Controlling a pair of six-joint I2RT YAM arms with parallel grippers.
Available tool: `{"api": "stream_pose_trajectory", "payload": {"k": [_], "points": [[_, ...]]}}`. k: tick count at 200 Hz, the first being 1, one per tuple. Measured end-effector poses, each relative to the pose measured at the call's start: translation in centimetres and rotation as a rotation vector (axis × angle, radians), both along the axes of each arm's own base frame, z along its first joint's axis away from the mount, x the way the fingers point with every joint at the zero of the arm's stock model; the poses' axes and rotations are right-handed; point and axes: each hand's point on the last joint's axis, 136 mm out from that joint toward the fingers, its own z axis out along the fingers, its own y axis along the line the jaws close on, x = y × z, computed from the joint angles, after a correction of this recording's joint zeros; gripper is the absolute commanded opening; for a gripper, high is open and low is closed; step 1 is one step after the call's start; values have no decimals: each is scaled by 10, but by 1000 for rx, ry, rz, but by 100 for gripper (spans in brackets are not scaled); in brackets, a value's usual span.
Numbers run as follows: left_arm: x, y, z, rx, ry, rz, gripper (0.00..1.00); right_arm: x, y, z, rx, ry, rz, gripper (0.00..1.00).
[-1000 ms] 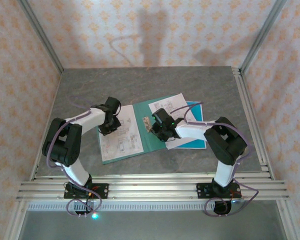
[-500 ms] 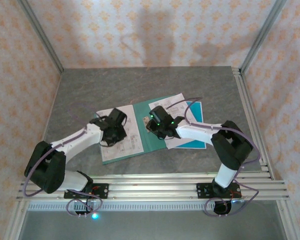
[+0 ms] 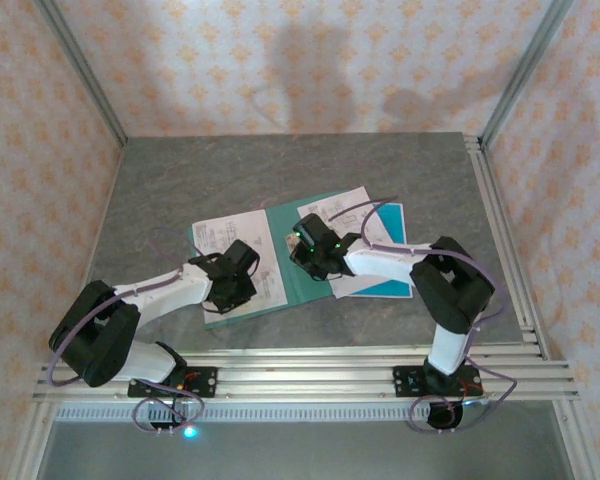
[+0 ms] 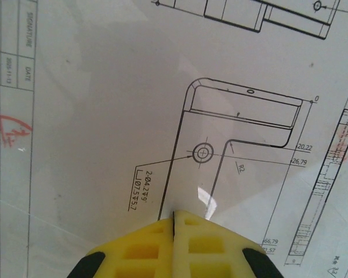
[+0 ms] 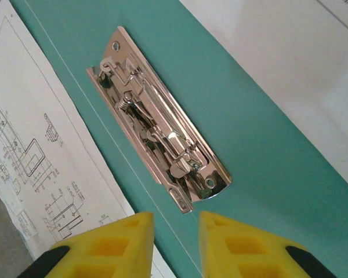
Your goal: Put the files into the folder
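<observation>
Pressing, fingers together, on the sheet (image 4: 104, 116) over the folder's (image 3: 306, 288) left cover, the left gripper (image 4: 173, 215) could wrinkle it or drag it off the folder's near edge. Beyond, the right gripper (image 5: 175, 223), fingers apart and empty, hangs at the clip (image 5: 156, 150) on the folder's spine; a shallow bite might slip. Another sheet (image 3: 348, 208) overhangs the folder's right edge.

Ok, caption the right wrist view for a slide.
Right gripper, jaws apart, over the metal clip of the teal folder, a paper sheet on each side.
</observation>
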Motion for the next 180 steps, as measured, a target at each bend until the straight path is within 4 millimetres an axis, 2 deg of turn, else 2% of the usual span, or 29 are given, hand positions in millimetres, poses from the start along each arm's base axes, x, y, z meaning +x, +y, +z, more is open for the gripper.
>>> {"api": "stream_pose_trajectory", "payload": {"k": [59, 180], "points": [[1, 0, 0, -4, -4, 14, 0, -3, 1, -20, -20, 45, -1, 26], [1, 0, 0, -8, -14, 16, 0, 3, 7, -22, -13, 53, -16, 17]]}}
